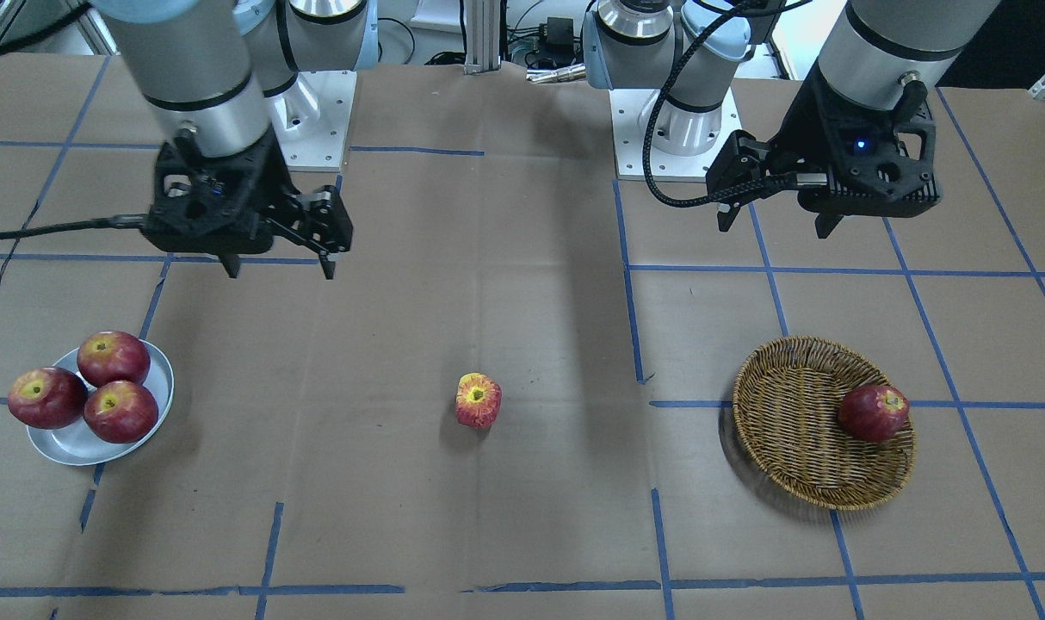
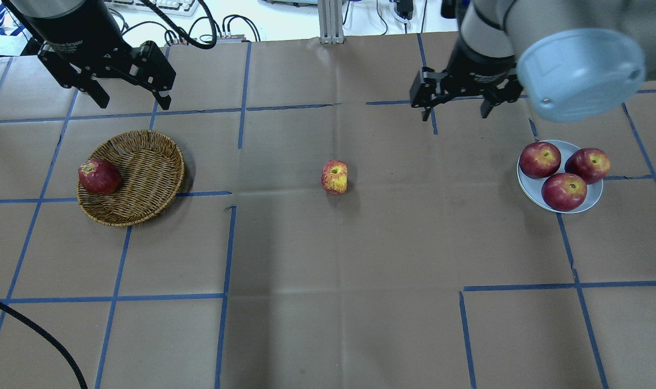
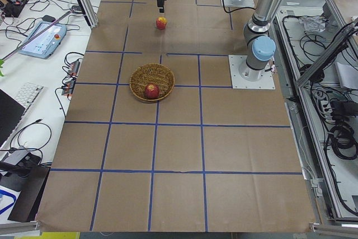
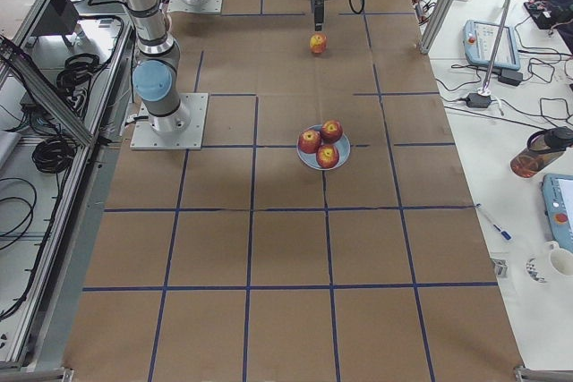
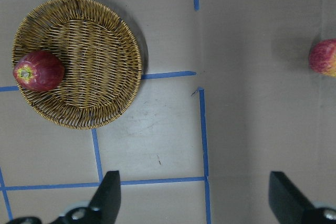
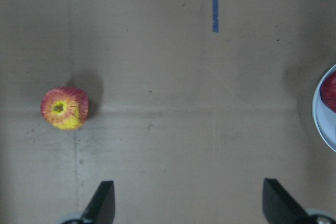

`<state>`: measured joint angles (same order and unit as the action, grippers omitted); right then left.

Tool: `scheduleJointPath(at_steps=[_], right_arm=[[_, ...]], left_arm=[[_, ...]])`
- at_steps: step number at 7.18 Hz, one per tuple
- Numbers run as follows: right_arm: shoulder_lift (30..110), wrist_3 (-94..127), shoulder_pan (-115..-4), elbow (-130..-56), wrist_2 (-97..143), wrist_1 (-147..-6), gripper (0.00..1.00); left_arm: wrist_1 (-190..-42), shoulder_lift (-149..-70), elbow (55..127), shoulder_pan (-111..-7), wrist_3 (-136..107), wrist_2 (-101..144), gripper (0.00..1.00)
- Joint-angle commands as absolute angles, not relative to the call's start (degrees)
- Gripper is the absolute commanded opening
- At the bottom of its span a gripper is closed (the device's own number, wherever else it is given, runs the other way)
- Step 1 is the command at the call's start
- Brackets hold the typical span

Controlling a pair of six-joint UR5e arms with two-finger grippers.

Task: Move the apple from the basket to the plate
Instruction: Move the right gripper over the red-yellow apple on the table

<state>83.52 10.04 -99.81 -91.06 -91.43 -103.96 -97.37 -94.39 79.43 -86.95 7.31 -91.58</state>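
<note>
Above the surface, behind the basket, saw the left claw hanging with fingers spread wide and holding nothing. Found the right claw the same, spread and empty, hanging behind the plate and well apart from it. Saw no contact of either claw with any fruit.

Further out, found the apple, the lighter one with yellow streaks, lying alone on the bare surface, about halfway between basket and plate and touching neither. Noted one dark red apple against the basket rim, and three dark red apples filling most of the plate, with one leaning out over its edge.

Judged the task as about half done: out of the basket, but not yet on the plate. Judged as left to do: to come down on the apple, most likely with the right claw, then to close, lift, carry and set down on the plate. Expected little free room there.
</note>
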Motion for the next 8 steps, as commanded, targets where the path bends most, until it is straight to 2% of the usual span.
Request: scheduleJointPath(at_steps=[1,5,8], right_arm=[[77.1,21.1,-109.0,-90.6,-93.9,-110.9,1.0],[65.9,29.3,-114.4,-91.0,-94.0,-123.8,1.0],[62.2,29.2,-115.4,-92.8,-94.0,-127.2,1.0]], left_arm=[[-97.3,-94.6,79.5,-86.9,7.4,-91.8,0.99],[-97.3,-94.6,79.5,-86.8,7.5,-91.9,0.99],[-97.5,-94.5,79.5,-86.8,7.4,-91.9,0.99]])
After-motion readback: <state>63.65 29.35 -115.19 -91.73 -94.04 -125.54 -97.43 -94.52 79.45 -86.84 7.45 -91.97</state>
